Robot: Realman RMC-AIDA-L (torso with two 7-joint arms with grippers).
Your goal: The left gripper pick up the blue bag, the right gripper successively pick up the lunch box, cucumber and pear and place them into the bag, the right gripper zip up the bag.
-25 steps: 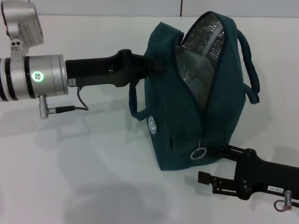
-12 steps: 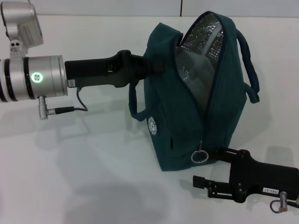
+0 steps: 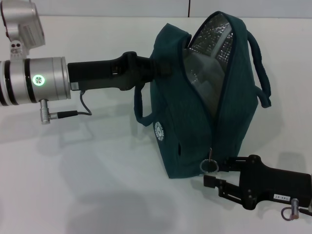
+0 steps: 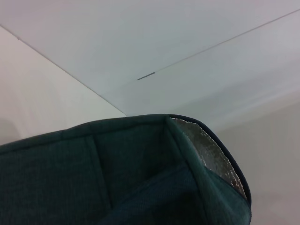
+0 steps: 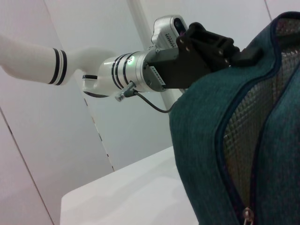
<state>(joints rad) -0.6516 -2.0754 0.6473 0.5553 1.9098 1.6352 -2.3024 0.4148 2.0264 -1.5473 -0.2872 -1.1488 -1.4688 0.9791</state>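
Ring-pull zipper (image 3: 208,164) of the dark teal fabric bag (image 3: 195,126) sits lower centre, just left of the black right gripper (image 3: 213,174), jaws apart; left gripper (image 3: 161,73) is clamped on the bag's edge

The blue bag (image 3: 195,112) is dark teal fabric with a crinkled silver foil lining, a small round white logo and a silver ring pull; both grippers are black; the table (image 3: 73,170) is plain white
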